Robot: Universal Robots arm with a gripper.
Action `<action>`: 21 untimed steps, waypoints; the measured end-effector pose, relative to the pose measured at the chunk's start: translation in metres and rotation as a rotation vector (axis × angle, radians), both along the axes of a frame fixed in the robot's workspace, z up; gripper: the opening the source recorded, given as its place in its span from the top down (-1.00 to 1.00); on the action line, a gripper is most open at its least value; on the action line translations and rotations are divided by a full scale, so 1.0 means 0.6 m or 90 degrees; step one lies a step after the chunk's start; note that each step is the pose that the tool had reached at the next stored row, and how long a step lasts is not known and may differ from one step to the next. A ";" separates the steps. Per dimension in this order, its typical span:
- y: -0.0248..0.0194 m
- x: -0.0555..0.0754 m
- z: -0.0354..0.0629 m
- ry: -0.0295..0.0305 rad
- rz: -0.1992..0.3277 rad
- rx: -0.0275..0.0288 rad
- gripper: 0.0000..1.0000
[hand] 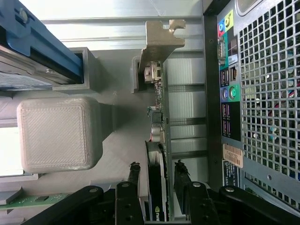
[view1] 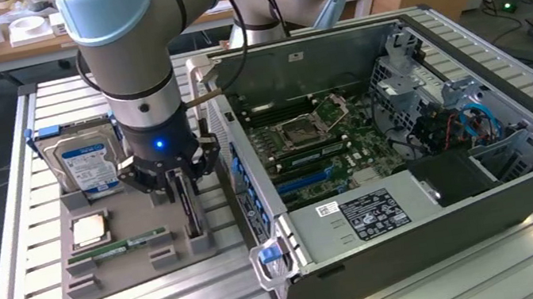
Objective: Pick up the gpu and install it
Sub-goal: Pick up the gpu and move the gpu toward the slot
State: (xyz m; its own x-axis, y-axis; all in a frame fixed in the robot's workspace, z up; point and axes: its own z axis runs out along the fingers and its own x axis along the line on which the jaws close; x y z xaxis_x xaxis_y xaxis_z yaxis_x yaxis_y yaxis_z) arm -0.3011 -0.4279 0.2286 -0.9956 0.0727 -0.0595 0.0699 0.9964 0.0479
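The gpu (view1: 189,212) is a thin dark card standing on edge in a slot of the grey holder tray (view1: 125,272), just outside the open computer case (view1: 434,195). In the wrist view the gpu (hand: 158,117) runs away from the camera and ends in its silvery bracket (hand: 159,37). My gripper (view1: 178,181) has come straight down over the card. Its two black fingers (hand: 134,168) straddle the near end of the card, with a thin light strip on each side. The gripper (hand: 157,165) is open around the gpu.
The tray also carries a silver hard drive (view1: 84,158) with a blue-white label, a square CPU (view1: 89,228) and a green RAM stick (view1: 116,247). The case lies on its side with the motherboard (view1: 320,149) exposed; its rear port panel (hand: 227,93) is close beside the card.
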 end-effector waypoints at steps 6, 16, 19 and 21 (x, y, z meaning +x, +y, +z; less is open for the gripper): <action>0.0000 0.000 0.000 0.0000 0.000 0.0000 0.14; 0.0000 0.001 0.000 0.0000 0.005 -0.0001 0.30; 0.0001 0.001 0.000 0.0000 0.008 -0.0001 0.30; 0.0000 0.001 0.000 -0.0001 0.011 -0.0001 0.30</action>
State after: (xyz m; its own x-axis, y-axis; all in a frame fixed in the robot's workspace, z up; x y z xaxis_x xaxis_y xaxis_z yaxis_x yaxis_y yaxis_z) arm -0.3008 -0.4279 0.2286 -0.9967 0.0556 -0.0596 0.0527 0.9975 0.0479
